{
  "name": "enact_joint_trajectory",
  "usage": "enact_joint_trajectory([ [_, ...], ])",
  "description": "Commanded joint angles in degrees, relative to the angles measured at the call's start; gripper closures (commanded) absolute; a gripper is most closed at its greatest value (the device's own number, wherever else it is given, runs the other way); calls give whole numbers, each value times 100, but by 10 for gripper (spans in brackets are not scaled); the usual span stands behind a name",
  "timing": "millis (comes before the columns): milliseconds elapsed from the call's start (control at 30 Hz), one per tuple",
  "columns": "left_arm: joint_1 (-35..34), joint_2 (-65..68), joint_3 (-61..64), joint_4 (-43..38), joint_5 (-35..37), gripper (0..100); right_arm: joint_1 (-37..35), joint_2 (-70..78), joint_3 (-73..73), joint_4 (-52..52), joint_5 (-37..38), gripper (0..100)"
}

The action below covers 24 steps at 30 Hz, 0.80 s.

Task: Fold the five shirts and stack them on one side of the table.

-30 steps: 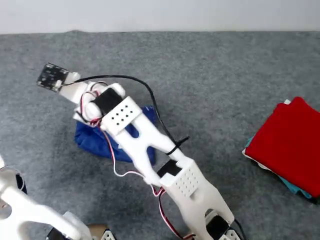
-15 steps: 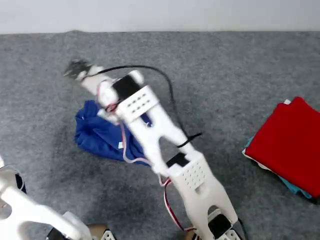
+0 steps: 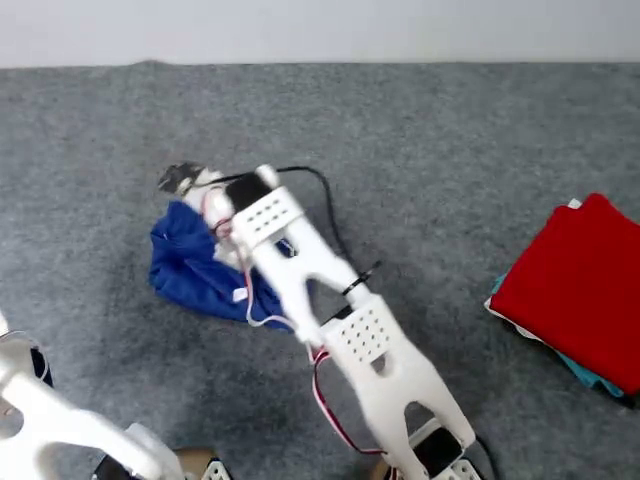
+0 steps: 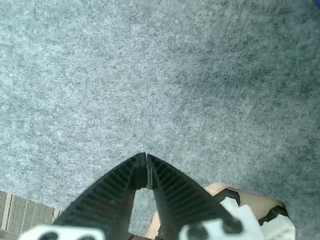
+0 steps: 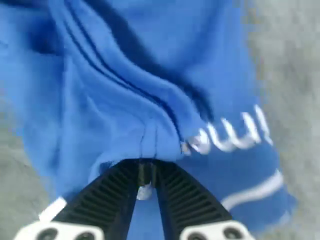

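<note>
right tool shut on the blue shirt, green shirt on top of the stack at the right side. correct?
One thing is off: the top shirt of the stack is red, not green, as the high view shows. The rest holds: the right tool is shut on the blue shirt.

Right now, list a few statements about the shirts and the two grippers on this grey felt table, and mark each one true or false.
1. The crumpled blue shirt lies unfolded on the grey felt table cover. True.
2. The right gripper is open over bare felt. False: it is shut, pinching the blue shirt.
3. The folded red shirt lies on top of a teal cloth. True.
4. The left gripper holds the red shirt. False: it is shut on nothing, over bare felt.
</note>
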State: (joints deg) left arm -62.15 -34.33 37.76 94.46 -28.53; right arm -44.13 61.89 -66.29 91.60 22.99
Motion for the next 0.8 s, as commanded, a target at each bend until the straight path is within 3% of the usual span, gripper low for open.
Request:
enact_joint_trajectory([
  [0, -18, -158, -57, -62, 44, 994, -602, -198, -501, -110, -26, 988],
  [133, -18, -158, -57, -62, 44, 994, -954, -453, -1327, 110, -26, 988],
  [333, -18, -158, -57, -62, 53, 994, -716, -743, -2259, 945, -26, 988],
  [533, 9, -158, -48, -88, 53, 994, -31, -488, -1899, 1051, 0, 988],
  [767, -9, -158, -48, -88, 53, 994, -479, 391, -1697, 840, 237, 988],
])
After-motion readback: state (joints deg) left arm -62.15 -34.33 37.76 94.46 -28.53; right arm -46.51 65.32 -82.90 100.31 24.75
